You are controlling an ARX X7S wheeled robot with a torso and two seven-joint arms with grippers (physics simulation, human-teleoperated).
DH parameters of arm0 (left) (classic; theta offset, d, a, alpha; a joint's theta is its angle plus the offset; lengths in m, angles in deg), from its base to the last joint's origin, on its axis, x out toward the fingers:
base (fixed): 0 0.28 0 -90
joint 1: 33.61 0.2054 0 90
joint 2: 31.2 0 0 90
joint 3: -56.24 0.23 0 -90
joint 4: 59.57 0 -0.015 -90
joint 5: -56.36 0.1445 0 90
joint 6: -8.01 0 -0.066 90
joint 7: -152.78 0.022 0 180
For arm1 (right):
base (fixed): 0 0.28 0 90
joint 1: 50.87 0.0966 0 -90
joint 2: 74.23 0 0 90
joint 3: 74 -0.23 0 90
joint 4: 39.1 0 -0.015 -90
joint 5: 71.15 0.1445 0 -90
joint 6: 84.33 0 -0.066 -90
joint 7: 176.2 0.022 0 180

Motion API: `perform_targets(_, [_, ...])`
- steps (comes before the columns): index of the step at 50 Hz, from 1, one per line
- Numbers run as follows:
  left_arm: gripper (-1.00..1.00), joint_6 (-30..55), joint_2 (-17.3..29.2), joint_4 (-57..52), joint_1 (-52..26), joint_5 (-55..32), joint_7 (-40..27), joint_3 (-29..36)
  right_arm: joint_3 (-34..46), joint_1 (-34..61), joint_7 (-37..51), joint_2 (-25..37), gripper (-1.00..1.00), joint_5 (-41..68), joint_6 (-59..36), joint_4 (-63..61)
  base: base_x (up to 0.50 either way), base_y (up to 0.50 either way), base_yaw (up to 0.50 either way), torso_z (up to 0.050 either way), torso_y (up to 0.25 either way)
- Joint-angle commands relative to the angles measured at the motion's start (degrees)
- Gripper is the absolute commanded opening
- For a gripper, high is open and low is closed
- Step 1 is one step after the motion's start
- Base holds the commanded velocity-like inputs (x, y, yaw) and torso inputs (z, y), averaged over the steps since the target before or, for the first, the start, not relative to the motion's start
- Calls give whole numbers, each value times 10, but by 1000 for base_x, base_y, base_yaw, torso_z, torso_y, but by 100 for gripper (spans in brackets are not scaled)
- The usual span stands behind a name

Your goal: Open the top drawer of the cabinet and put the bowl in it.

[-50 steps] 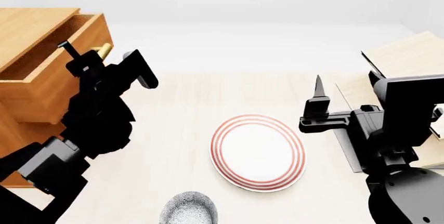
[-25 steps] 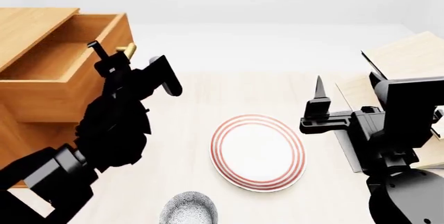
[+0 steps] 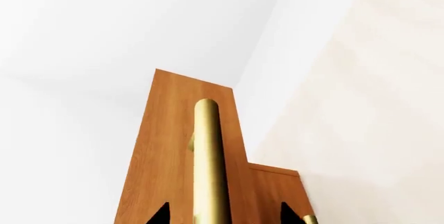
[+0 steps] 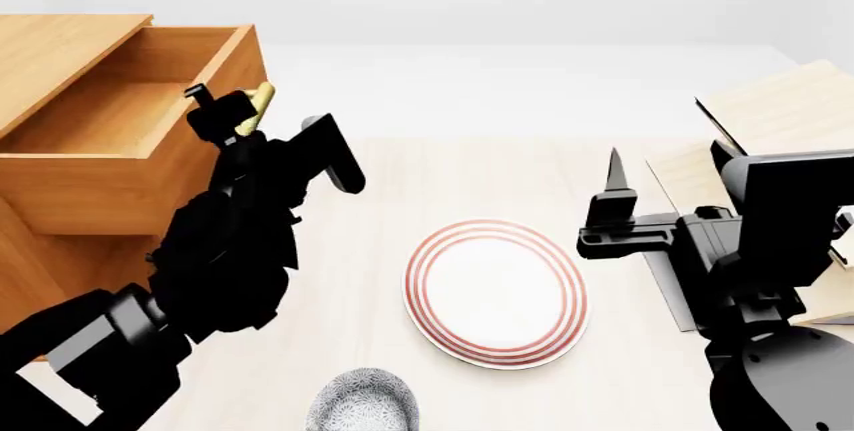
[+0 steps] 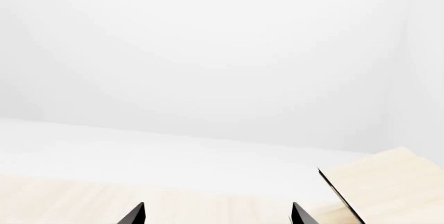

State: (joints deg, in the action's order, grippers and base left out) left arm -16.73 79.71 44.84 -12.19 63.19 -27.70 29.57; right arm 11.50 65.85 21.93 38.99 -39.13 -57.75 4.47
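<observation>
Top drawer (image 4: 127, 116) pulled further out, left gripper (image 3: 223, 218) open around handle (image 3: 210, 167), right gripper (image 5: 216, 214) apart, bowl (image 4: 363, 403) only in head view.

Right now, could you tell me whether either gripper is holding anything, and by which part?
The left gripper straddles the brass bar handle of the top drawer without clamping it. The right gripper holds nothing.

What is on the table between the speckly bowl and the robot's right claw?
In the head view, the red-ringed plate lies between the bowl and the right gripper.
</observation>
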Motion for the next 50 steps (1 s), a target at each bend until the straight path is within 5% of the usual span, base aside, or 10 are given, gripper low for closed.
perform_targets(1, [100, 17, 11, -49, 4, -12, 3, -3, 0, -1, 2, 2, 100, 3, 3, 2, 0, 0, 0, 0, 0])
perform_targets(17, [100, 102, 28, -277, -28, -14, 30, -29, -1, 3, 8, 2, 100, 11, -3, -3, 0, 0, 0, 0, 0])
perform_targets(24, [100, 144, 4, -323, -65, -49, 65, -124, -3, 5, 11, 3, 100, 15, -6, -7, 0, 0, 0, 0, 0])
perform_targets(38, [100, 204, -74, -183, -148, -99, 100, -369, -2, 7, 14, 4, 100, 20, -6, -8, 0, 0, 0, 0, 0])
perform_targets(50, [100, 166, -84, -17, -184, -95, 86, -450, 1, 15, 19, 5, 100, 25, -12, -9, 0, 0, 0, 0, 0])
